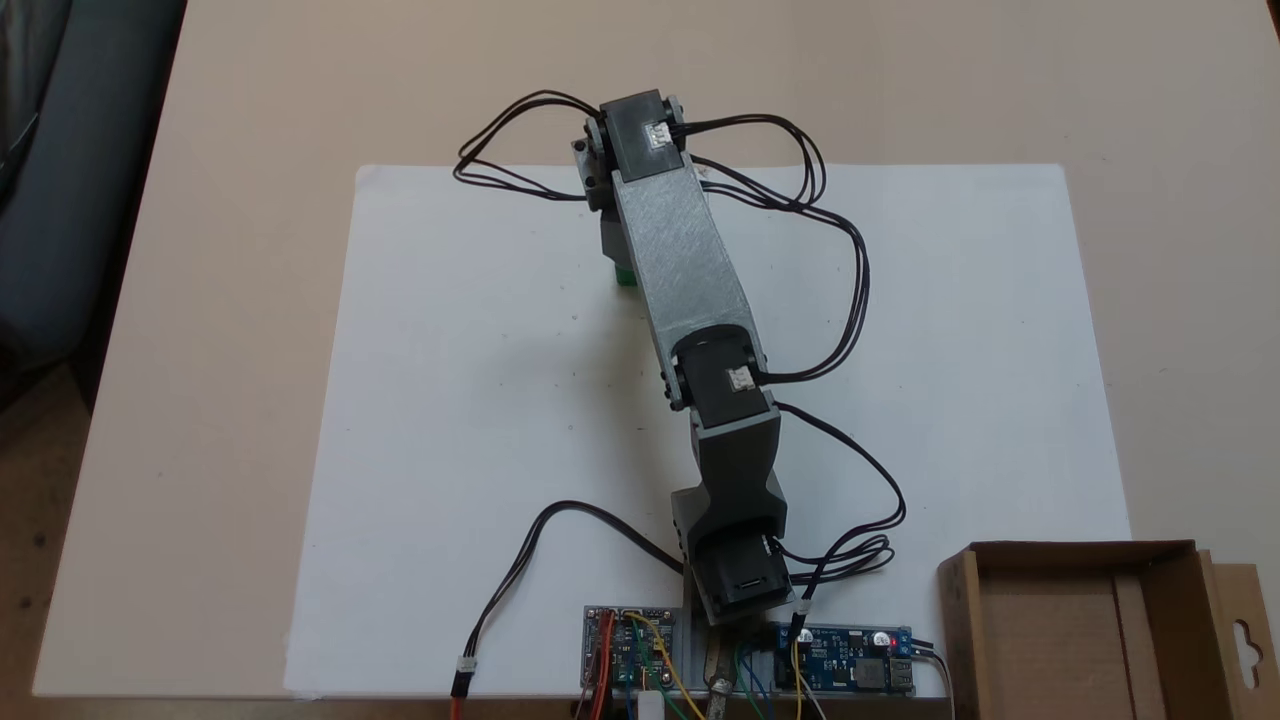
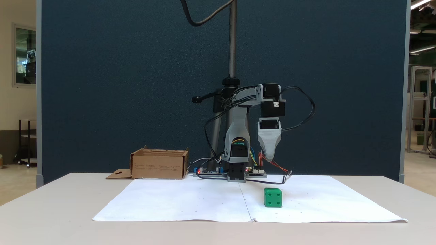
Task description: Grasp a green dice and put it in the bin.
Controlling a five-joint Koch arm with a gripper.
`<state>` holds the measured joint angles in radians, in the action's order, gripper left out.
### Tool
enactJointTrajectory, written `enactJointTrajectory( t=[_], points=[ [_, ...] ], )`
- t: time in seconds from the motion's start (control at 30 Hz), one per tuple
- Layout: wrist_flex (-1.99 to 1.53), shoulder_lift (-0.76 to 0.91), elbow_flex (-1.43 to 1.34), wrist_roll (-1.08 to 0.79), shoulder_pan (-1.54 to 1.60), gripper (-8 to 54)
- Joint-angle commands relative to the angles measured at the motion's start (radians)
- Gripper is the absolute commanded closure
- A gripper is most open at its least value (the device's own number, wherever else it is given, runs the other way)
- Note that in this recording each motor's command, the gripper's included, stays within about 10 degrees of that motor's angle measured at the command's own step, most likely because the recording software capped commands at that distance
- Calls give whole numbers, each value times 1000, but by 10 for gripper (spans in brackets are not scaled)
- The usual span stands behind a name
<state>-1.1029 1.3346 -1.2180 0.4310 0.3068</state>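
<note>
Beige table (image 2: pixel 51 217) under a white paper sheet (image 2: pixel 190 200), the sheet also seen from above (image 1: pixel 480 420). Grey and black arm (image 1: pixel 680 260) stretched from its base at the sheet's near edge out over the middle, elbow high in the side-on fixed view (image 2: pixel 238 129).

Brown cardboard bin (image 1: pixel 1075 620) off the sheet's lower right corner from above, walls low, flap with hang-hole cutout to its right; floor bare cardboard, no contents seen. Same bin (image 2: pixel 159 165) at left in the side-on view, inside hidden there by its wall.

Gripper (image 2: pixel 269 157) pointing straight down, hanging in the air above and behind the green dice, holding nothing; only one tapered tip visible, so how far open cannot be told.

Green dice (image 2: pixel 273 197) resting on the sheet, right of the centre fold, well apart from the bin; from above just a green sliver (image 1: pixel 626 276) peeking out beside the arm.
</note>
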Motion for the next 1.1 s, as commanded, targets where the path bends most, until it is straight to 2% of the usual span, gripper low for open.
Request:
enactJointTrajectory(
  t=[0.0,1.07],
  points=[
    [5,-2,26,75,11,23],
    [158,-130,-34,130,6,21]
  ],
)
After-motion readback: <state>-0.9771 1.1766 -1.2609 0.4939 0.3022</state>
